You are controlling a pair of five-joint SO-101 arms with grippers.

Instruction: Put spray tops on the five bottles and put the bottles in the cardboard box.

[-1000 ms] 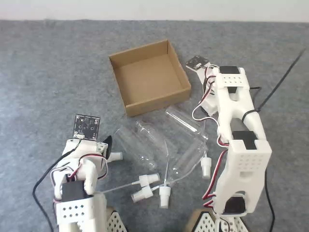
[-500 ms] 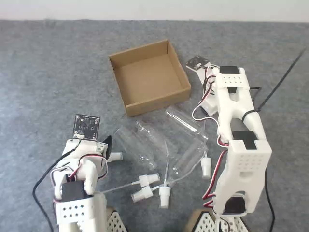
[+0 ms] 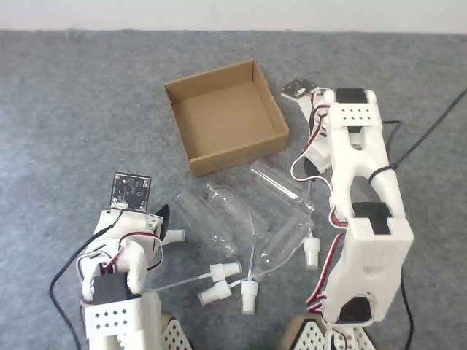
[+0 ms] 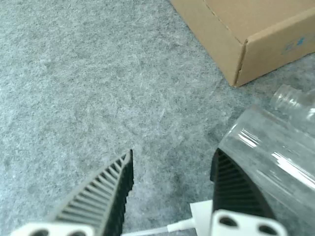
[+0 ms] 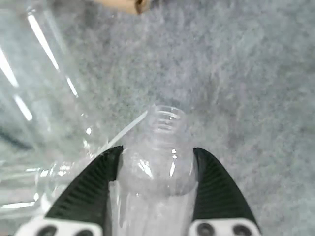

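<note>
The right jaws grip a clear bottle point(image 5: 156, 172) just below its open neck. The left jaws gape wide and hold nothing, low over the gray table point(image 3: 73, 109) beside another bottle point(image 4: 275, 152). 5 spray tops point(image 3: 222, 271) lie loose near the arms. The open cardboard box point(image 3: 237, 153) sits just beyond the bottles.

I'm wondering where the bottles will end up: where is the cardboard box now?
In the high view, the cardboard box sits open and empty just beyond the lying bottles.
</note>
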